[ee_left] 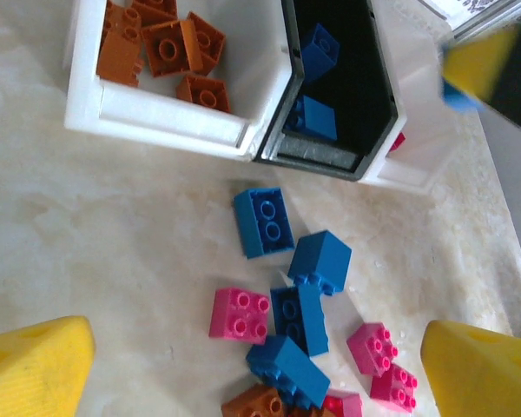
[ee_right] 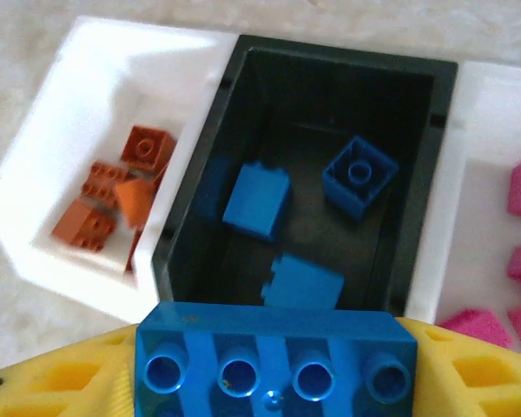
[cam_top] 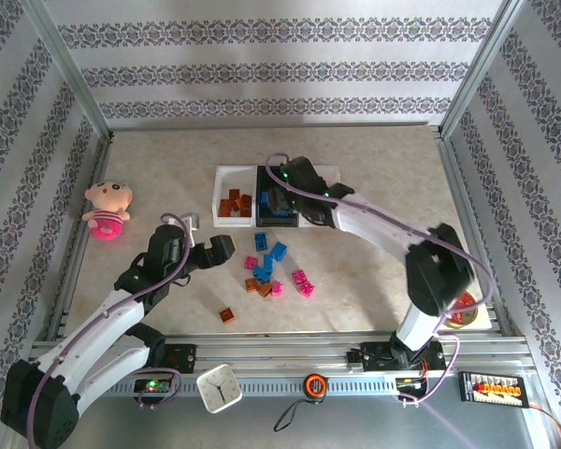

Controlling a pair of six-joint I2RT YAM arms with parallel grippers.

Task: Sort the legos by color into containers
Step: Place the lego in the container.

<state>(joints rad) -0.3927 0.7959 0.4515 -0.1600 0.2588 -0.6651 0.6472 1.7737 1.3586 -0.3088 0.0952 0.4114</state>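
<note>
Plastic of this kind is judged light, hard and rigid, with smooth glossy walls that may slip in a loose pinch. Nothing fragile is expected. Each brick is best taken across two opposite flat side walls, on the shorter width, with the studs left alone.

Nearest on the table (cam_top: 168,168), a single orange-brown brick (cam_top: 226,315) is seen apart from the others. Just beyond it, the loose legos (cam_top: 273,271) are scattered in a tight cluster. They are blue and hot pink with a few orange-brown. Several are touching or leaning on each other, so a brick at the cluster's edge is judged easier to reach than one in the middle. The left gripper (ee_left: 256,369) is held near this cluster, on its left, with its yellow fingers spread wide and nothing between them.

Farther off, the containers (cam_top: 218,192) are set in a row. Orange-brown bricks are gathered in the left white tray (ee_right: 35,200), several blue ones in the black middle tray (ee_right: 330,54), and pink ones in the right white tray (ee_right: 482,95). Over the black tray, the right gripper (ee_right: 273,378) is clamped on a long blue brick (ee_right: 273,339). Its row of four studs is turned toward the wrist camera, and it is not yet released.
</note>
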